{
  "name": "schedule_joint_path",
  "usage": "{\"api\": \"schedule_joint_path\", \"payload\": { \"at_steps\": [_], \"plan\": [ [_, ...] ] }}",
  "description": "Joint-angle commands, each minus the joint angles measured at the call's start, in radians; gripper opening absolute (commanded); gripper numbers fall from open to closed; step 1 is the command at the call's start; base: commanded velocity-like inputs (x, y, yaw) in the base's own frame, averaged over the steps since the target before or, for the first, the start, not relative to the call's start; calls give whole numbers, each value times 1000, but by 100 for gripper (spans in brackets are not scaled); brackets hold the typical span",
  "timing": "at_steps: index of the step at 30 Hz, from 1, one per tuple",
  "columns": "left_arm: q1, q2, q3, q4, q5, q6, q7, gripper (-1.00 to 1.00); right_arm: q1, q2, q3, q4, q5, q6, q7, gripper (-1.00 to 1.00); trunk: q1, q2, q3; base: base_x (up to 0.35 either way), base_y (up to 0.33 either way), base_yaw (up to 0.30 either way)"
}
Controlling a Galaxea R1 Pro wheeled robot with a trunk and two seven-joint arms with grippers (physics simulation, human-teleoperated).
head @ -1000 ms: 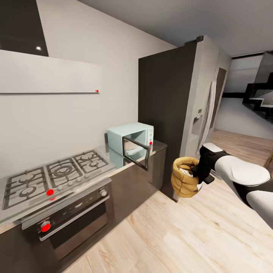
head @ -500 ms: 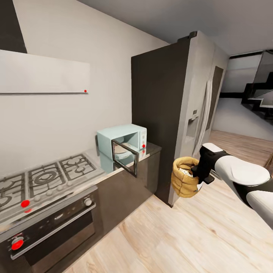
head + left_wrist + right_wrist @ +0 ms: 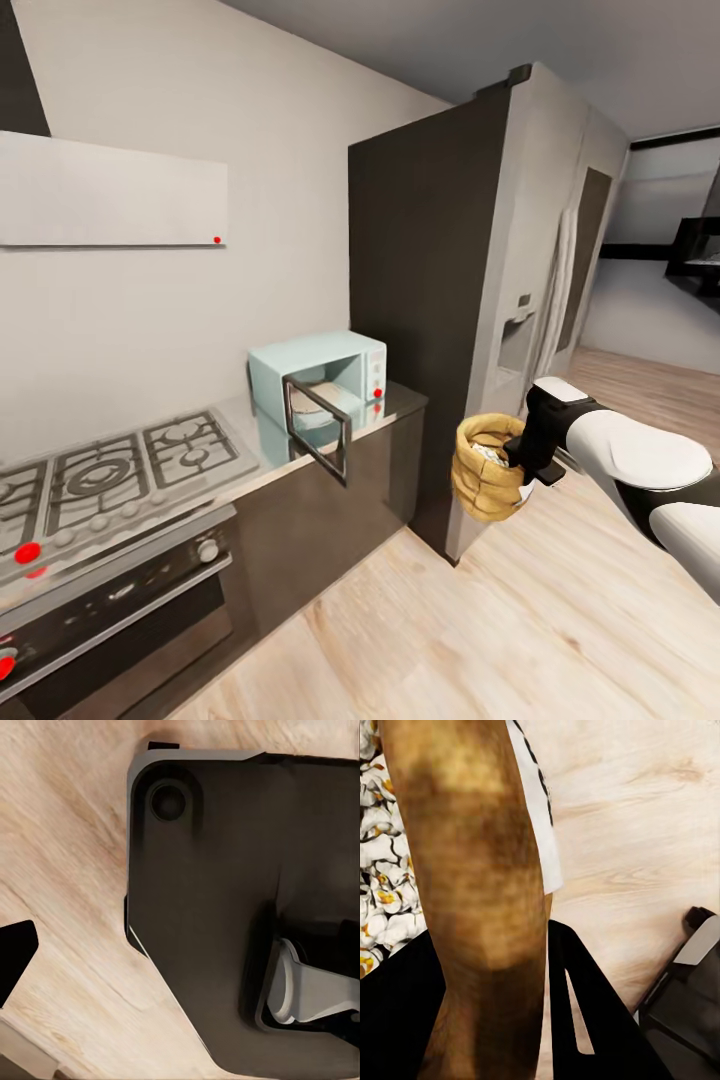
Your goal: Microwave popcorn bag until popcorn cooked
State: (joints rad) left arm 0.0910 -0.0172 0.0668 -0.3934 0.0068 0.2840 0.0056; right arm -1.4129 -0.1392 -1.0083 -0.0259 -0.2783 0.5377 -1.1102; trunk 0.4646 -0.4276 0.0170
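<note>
The tan-brown popcorn bag (image 3: 484, 478) hangs above the wooden floor in front of the fridge, and my right gripper (image 3: 513, 456) is shut on its rolled rim. In the right wrist view the rim (image 3: 472, 870) runs between the black fingers (image 3: 585, 1012), with pale popcorn (image 3: 382, 892) heaped inside the sack. The pale blue microwave (image 3: 322, 372) stands on the countertop (image 3: 403, 397) to the left of the bag, and its dark glass door (image 3: 318, 436) swings open toward me. A black tip (image 3: 13, 954) at the edge of the left wrist view may be a finger of my left gripper.
A tall dark fridge (image 3: 470, 270) stands right behind the bag, beside the counter's end. A steel gas hob (image 3: 110, 475) and a dark oven (image 3: 110, 620) lie left of the microwave. My own dark base (image 3: 225, 915) sits over the wooden floor (image 3: 480, 620).
The whole view has shifted: hob and oven slid left and the fridge looms larger, so the camera moved. The bag stays in my right gripper at the same place.
</note>
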Motion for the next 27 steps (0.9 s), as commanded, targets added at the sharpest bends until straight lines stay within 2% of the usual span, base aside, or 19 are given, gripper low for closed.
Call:
{"api": "schedule_joint_path", "payload": {
  "at_steps": [1,20,27],
  "plan": [
    [1,-1,7,-4,1,8,1,100,0,0,8,-1,-10,8,-4,-100,1,0,0,216,-228,253],
    [1,-1,7,-4,1,7,1,100,0,0,9,7,-9,7,-2,-100,1,0,0,198,-220,249],
    [1,-1,7,-4,1,7,1,100,0,1,10,7,-9,7,-1,-100,1,0,0,142,-187,112]
  ]
}}
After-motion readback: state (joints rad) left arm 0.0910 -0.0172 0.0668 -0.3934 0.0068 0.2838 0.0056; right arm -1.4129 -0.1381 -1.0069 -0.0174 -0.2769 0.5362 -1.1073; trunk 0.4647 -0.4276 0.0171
